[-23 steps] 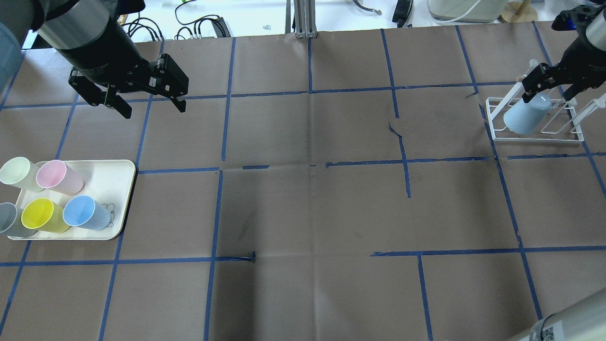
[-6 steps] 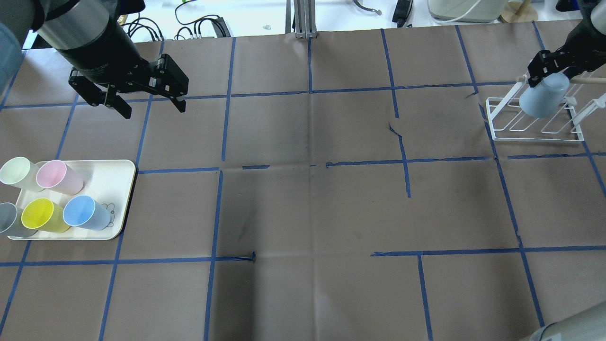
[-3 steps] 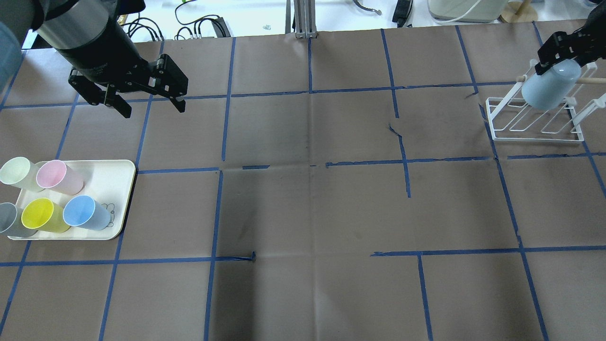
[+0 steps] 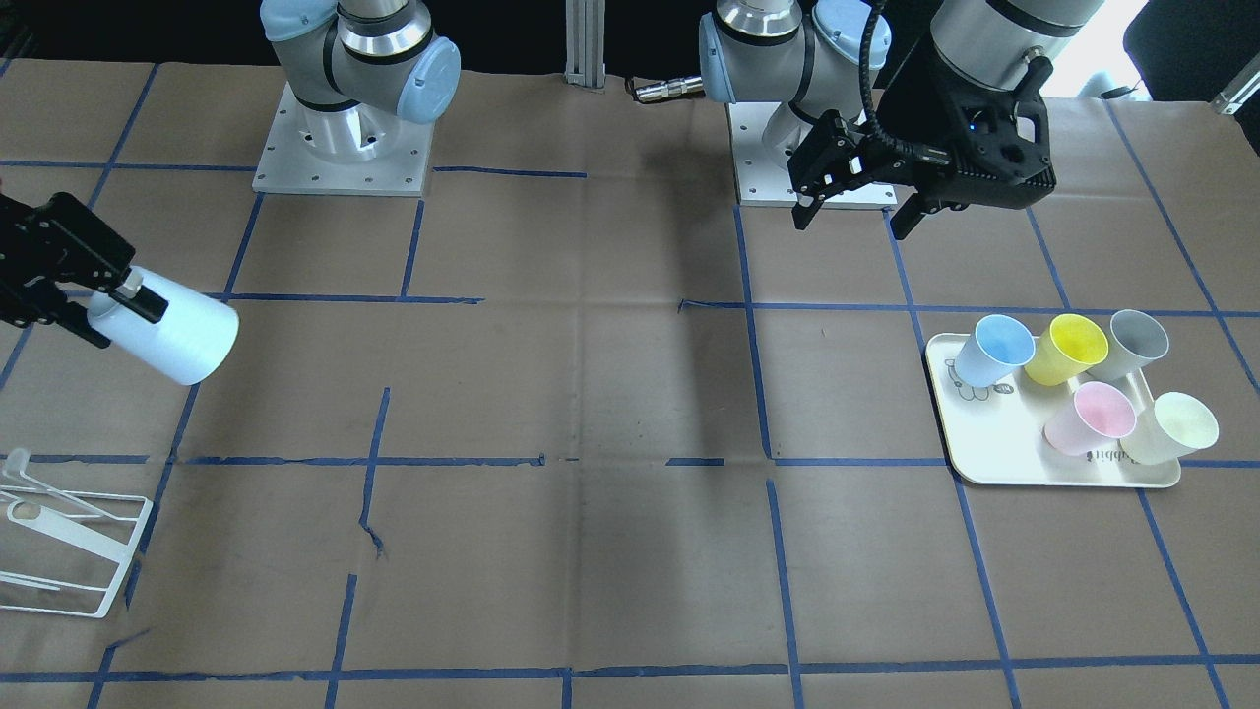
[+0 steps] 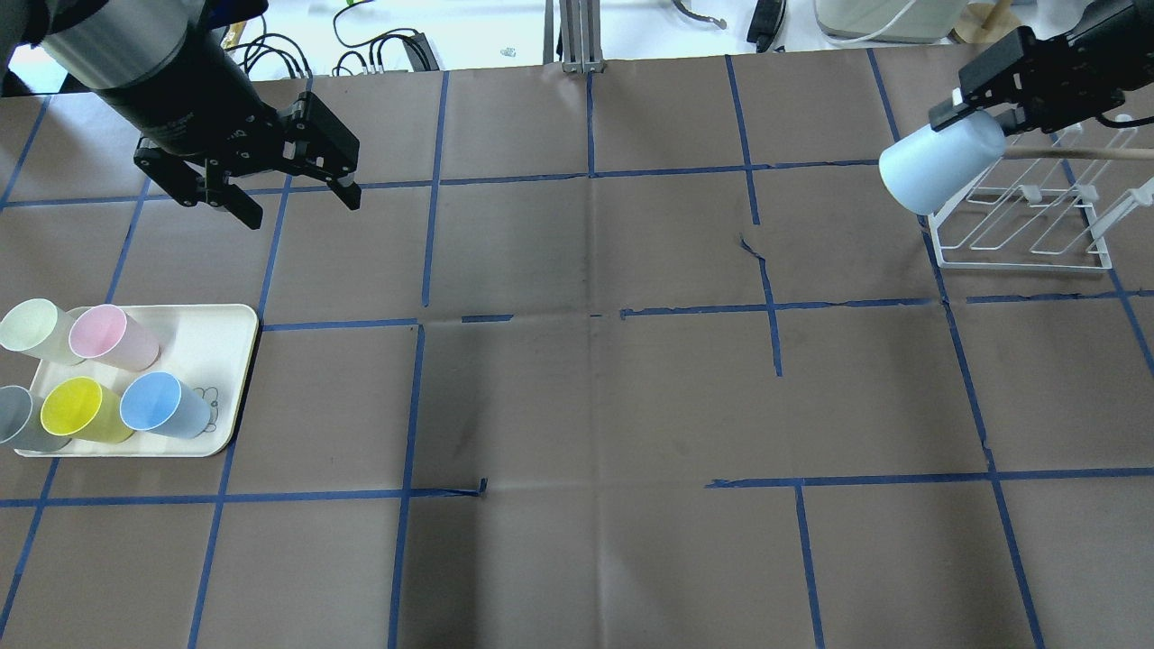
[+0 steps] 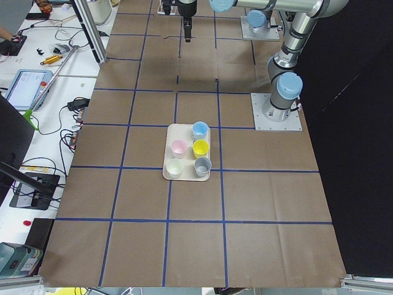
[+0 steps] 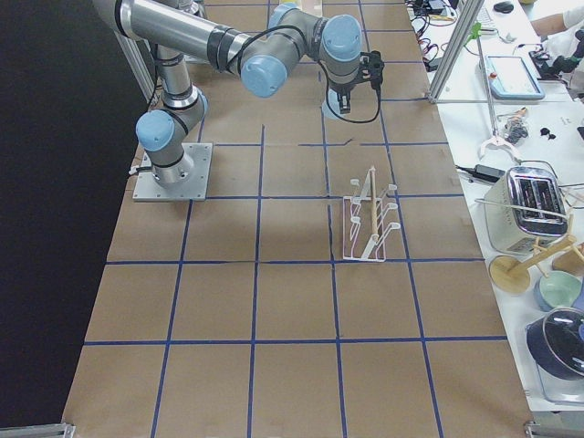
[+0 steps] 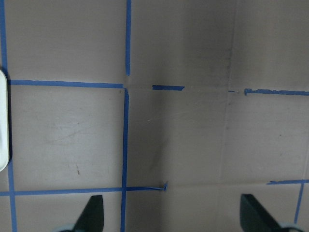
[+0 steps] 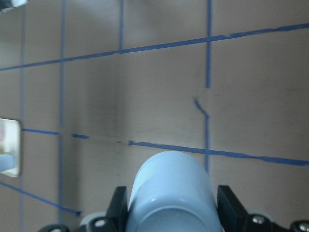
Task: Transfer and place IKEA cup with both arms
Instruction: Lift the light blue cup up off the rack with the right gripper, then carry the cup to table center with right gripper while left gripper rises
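Observation:
My right gripper (image 5: 978, 113) is shut on the IKEA cup (image 5: 940, 164), a pale-blue tumbler. It holds the cup in the air, tilted, with the open mouth pointing toward the table's middle, just left of the white wire rack (image 5: 1019, 248). The front view shows the same cup (image 4: 169, 338) in that gripper (image 4: 98, 300), and the right wrist view shows the cup (image 9: 171, 191) between the fingers. My left gripper (image 5: 299, 207) is open and empty, above the table behind the tray; its fingertips (image 8: 91, 215) show wide apart.
A cream tray (image 5: 221, 347) at the left edge holds a second blue cup (image 5: 162, 406), a yellow cup (image 5: 77, 408), a pink cup (image 5: 108, 335), a pale-green cup and a grey cup. The brown paper carries blue tape lines.
My right gripper has lifted the blue cup off the rack and swung it left and up, now tilted more level. The left gripper has barely shifted and stays open.

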You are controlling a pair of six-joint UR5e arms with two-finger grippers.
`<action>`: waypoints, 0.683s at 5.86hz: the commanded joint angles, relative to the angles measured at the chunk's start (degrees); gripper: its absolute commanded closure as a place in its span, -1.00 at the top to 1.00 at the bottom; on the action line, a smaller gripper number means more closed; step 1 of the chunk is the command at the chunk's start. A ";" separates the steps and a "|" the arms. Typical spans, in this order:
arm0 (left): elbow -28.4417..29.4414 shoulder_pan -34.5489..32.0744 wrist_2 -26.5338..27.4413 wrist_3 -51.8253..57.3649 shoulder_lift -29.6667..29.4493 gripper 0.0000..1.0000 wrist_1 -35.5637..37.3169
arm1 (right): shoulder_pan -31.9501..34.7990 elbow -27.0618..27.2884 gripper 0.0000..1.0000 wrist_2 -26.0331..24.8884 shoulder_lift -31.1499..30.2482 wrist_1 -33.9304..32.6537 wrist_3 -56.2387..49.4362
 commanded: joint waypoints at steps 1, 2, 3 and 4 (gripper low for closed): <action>0.40 4.53 -4.23 5.06 0.28 0.96 -4.16 | 0.14 0.33 -0.17 18.52 -0.25 11.86 -3.65; 0.49 7.16 -9.38 6.40 0.28 0.97 -6.35 | 2.06 0.59 -0.18 24.96 -0.25 15.30 -4.03; -0.04 9.36 -14.13 7.63 0.28 0.97 -9.51 | 6.52 1.20 -0.27 29.38 -0.16 15.94 -4.04; -0.65 9.99 -14.61 12.43 0.19 0.97 -13.37 | 10.82 3.30 -0.32 37.77 0.01 16.04 -3.95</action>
